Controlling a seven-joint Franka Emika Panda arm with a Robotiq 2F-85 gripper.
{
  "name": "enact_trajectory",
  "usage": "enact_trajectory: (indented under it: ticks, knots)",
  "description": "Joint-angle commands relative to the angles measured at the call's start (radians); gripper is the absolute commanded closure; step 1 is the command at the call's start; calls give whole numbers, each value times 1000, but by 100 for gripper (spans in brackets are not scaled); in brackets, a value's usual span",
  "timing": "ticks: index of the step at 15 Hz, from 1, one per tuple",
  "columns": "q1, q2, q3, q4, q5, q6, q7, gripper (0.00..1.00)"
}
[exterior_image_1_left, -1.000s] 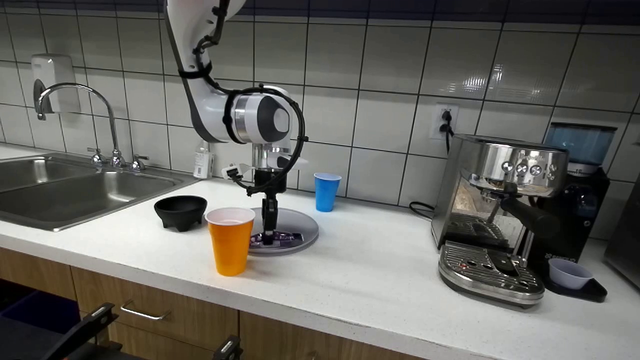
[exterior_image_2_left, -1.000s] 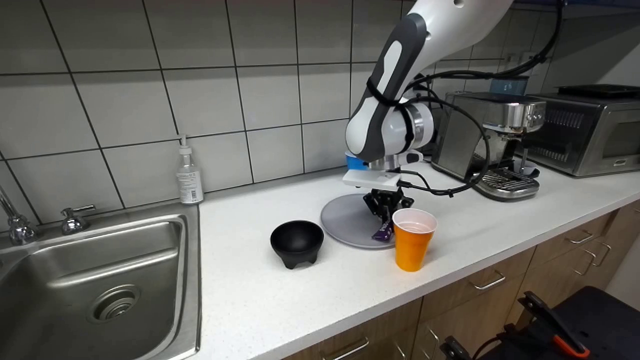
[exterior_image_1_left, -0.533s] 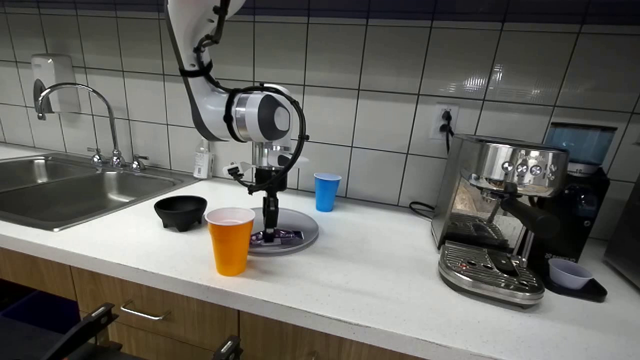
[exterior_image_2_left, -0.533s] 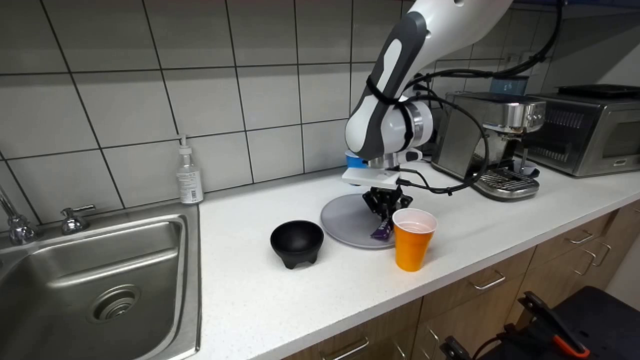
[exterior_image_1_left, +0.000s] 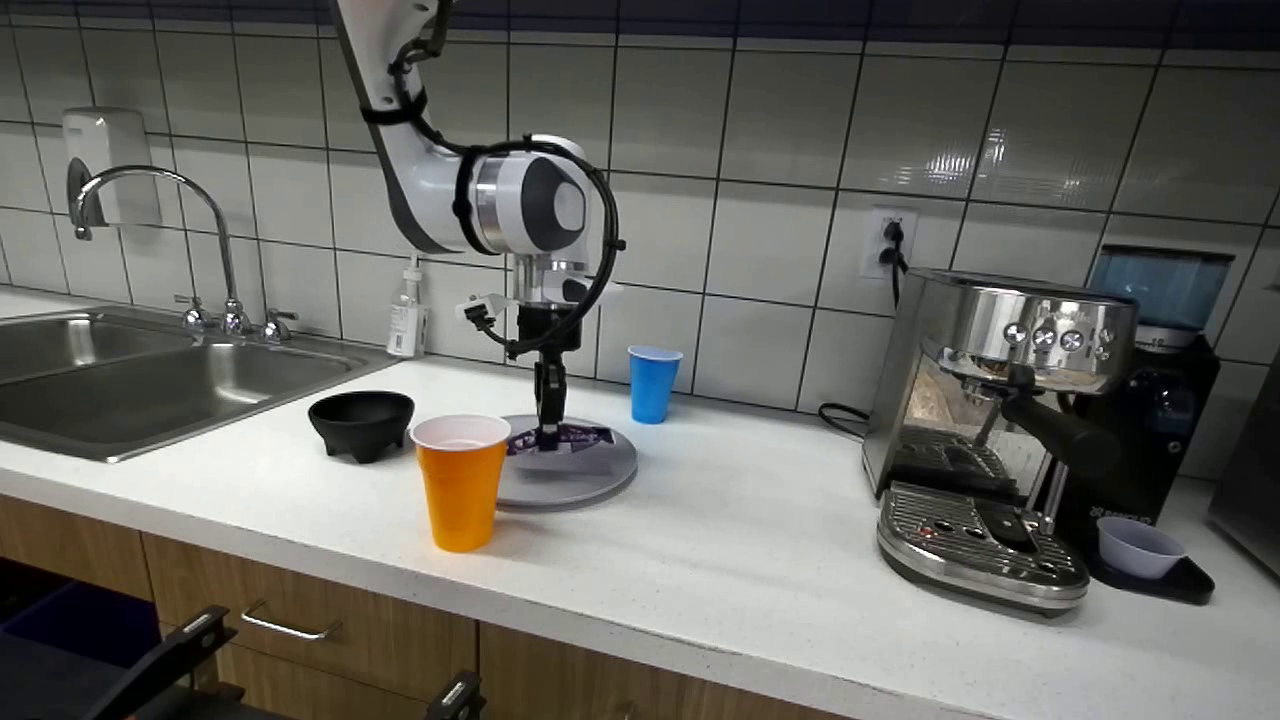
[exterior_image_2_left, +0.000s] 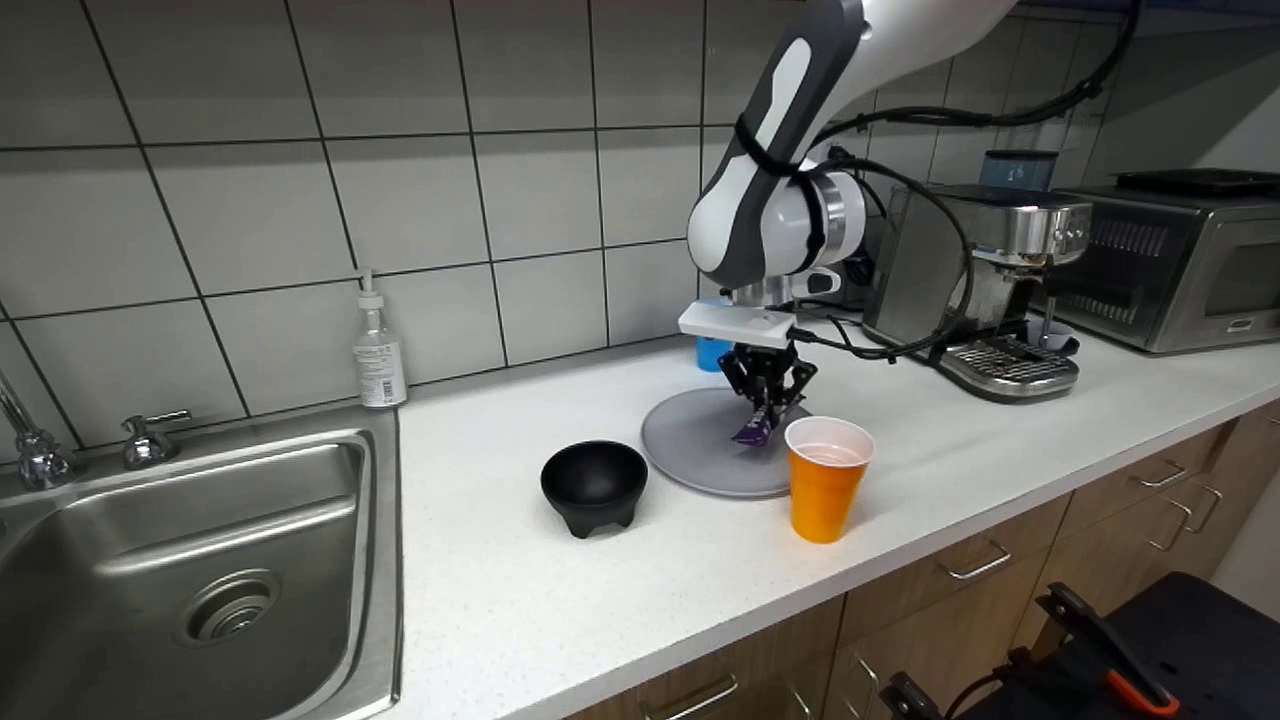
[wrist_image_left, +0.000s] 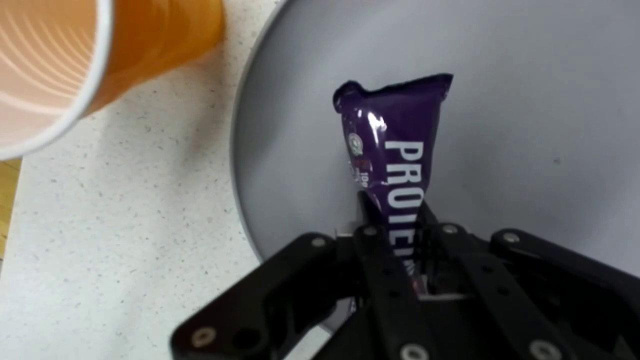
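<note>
The gripper (wrist_image_left: 395, 215) has its fingers drawn close together, pinching a purple wrapped bar (wrist_image_left: 395, 135) near the middle of its length. The bar is over a grey plate (wrist_image_left: 525, 125), seemingly just clear of it. In the wrist view its long axis runs almost straight up the picture, a crimped end uppermost, and the white lettering reads from that end in toward the fingers. Seen from outside, this end points roughly toward the sink (exterior_image_2_left: 380, 560); the opposite end, hidden under the gripper in the wrist view, sticks out toward the coffee machine (exterior_image_1_left: 985, 440) in an exterior view.

An orange cup (exterior_image_1_left: 460, 495) stands upright just beside the plate; the wrist view looks into its pale, ribbed inside, but the picture's edge cuts off the bottom. A footed black bowl (exterior_image_2_left: 593, 490) stands near the plate on the white worktop (exterior_image_1_left: 750, 560), its dark inside facing up. Behind the plate, close to the tiled wall (exterior_image_1_left: 770, 260), a blue cup (exterior_image_1_left: 655, 385) stands upright; what it holds cannot be made out, and in an exterior view the robot arm (exterior_image_2_left: 760, 210) covers part of it.

Farther off, a clear soap bottle (exterior_image_2_left: 380, 350) stands by the sink's corner in both exterior views. A small pale cup (exterior_image_1_left: 1135, 555) sits beside the coffee machine. A wall dispenser (exterior_image_1_left: 110, 165) and a boxy steel oven (exterior_image_2_left: 1180, 270) each show clearly in an exterior view.
</note>
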Motion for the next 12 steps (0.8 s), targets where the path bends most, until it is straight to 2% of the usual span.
enact_trajectory:
  ticks: [1,12]
  knots:
    - [-20,-56,-10,-17,-16,-9,-20,96]
    - [-90,-60,-94,-16,-32,-18,-6,96]
